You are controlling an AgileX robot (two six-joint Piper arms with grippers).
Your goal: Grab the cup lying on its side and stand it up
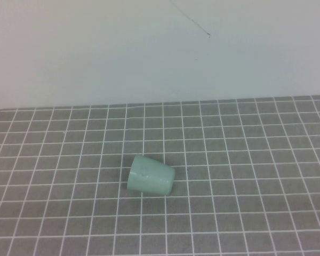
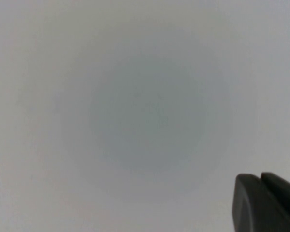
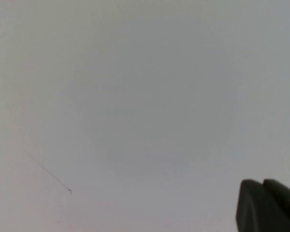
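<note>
The pale mint-green cup (image 1: 151, 175) lies on its side on the grey grid mat (image 1: 245, 160), a little left of the middle, with its length running left to right. Neither arm shows in the high view. My left gripper (image 2: 261, 180) appears only in the left wrist view, as two dark fingertips pressed together against the plain white wall, holding nothing. My right gripper (image 3: 263, 184) looks the same in the right wrist view, with its tips together and empty. Both are away from the cup, which shows in neither wrist view.
A white wall (image 1: 160, 48) rises behind the mat's far edge, with a thin dark hairline mark (image 1: 192, 21) on it. The same mark shows in the right wrist view (image 3: 50, 173). Nothing else stands on the mat.
</note>
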